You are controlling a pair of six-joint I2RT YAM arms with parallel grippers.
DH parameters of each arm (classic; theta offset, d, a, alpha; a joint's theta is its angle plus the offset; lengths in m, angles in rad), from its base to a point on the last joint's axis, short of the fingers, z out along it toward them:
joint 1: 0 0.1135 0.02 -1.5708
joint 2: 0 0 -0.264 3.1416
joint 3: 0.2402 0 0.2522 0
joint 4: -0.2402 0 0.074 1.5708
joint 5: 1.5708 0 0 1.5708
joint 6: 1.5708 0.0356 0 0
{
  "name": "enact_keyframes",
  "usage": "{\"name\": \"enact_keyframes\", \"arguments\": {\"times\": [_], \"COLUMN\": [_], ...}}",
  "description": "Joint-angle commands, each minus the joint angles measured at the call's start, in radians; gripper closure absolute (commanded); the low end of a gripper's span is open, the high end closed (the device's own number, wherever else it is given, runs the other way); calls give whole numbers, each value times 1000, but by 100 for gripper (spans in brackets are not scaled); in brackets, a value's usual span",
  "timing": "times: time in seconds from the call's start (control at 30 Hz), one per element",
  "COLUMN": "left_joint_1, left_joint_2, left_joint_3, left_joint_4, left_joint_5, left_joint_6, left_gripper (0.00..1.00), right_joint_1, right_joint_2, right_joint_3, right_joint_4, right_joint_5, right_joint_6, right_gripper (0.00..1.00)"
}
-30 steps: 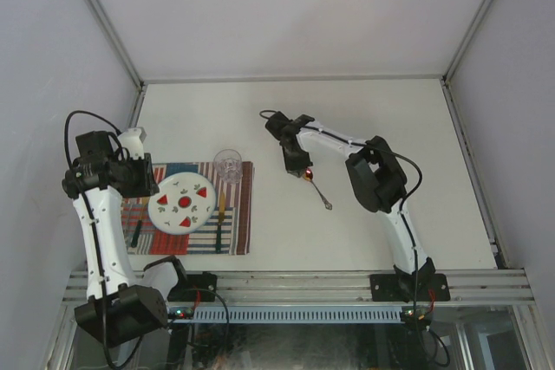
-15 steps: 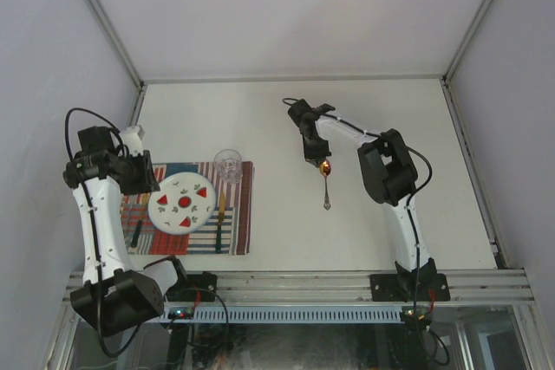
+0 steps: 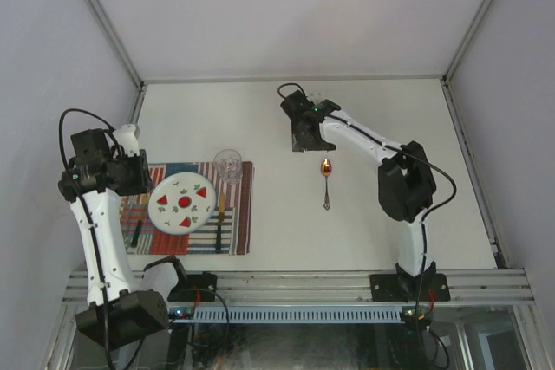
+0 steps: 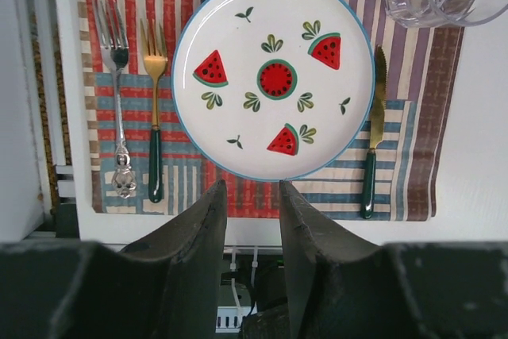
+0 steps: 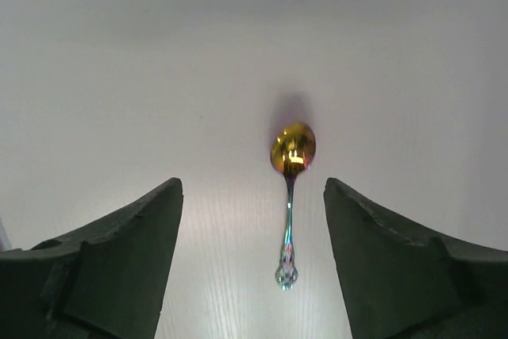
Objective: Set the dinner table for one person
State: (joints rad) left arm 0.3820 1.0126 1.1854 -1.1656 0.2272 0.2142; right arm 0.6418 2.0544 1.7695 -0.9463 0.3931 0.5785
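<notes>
On the off-white dinner table point(image 3: 390, 127), right of the striped placemat point(image 3: 238, 214), lies a spoon point(image 3: 326, 183) with a gold bowl and an iridescent handle. Nothing touches it. My right gripper point(image 3: 305, 136) hovers just beyond the bowl, open; in the right wrist view the spoon point(image 5: 288, 196) shows between the wide-spread jaws of the gripper point(image 5: 252, 188). My left gripper point(image 4: 251, 186) hangs above the placemat's near edge, jaws slightly apart, nothing between them. A watermelon plate point(image 4: 274, 77) sits on the placemat.
Two forks point(image 4: 119, 109) lie left of the plate and a green-handled knife point(image 4: 373, 132) lies right of it. A clear glass point(image 3: 228, 163) stands at the placemat's far right corner. Aluminium rails point(image 3: 295, 283) edge the table, and grey walls enclose it.
The right gripper opened and let go of the spoon, which now lies straight on the table. That gripper then drew back toward the far side. The left arm barely moved.
</notes>
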Motion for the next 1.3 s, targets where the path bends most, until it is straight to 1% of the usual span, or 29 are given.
{"name": "enact_keyframes", "arguments": {"times": [0.0, 0.13, 0.23, 0.4, 0.6, 0.77, 1.03, 1.27], "left_joint_1": [8, 7, 7, 8, 8, 9, 9, 8], "left_joint_2": [-78, -99, -109, -103, -117, -115, -84, -57], "left_joint_3": [18, 14, 3, 22, 37, 33, 41, 36], "left_joint_4": [-17, -54, -51, -88, -108, -99, -87, -70], "left_joint_5": [-18, -21, -4, 44, 56, 36, 32, 37], "left_joint_6": [66, 103, 109, 105, 109, 97, 39, -5], "left_gripper": [62, 62, 62, 62, 62, 62, 62, 62], "right_joint_1": [79, 164, 203, 223, 188, 126, 49, 13], "right_joint_2": [-152, -239, -234, -192, -208, -237, -255, -216], "right_joint_3": [-118, -289, -390, -428, -460, -517, -592, -597], "right_joint_4": [-87, -83, -70, -37, 107, 214, 263, 331], "right_joint_5": [128, 131, 129, 126, 64, 0, -15, -92], "right_joint_6": [154, 279, 336, 341, 296, 277, 203, 144], "right_gripper": [29, 38, 44, 53, 54, 53, 53, 54]}}
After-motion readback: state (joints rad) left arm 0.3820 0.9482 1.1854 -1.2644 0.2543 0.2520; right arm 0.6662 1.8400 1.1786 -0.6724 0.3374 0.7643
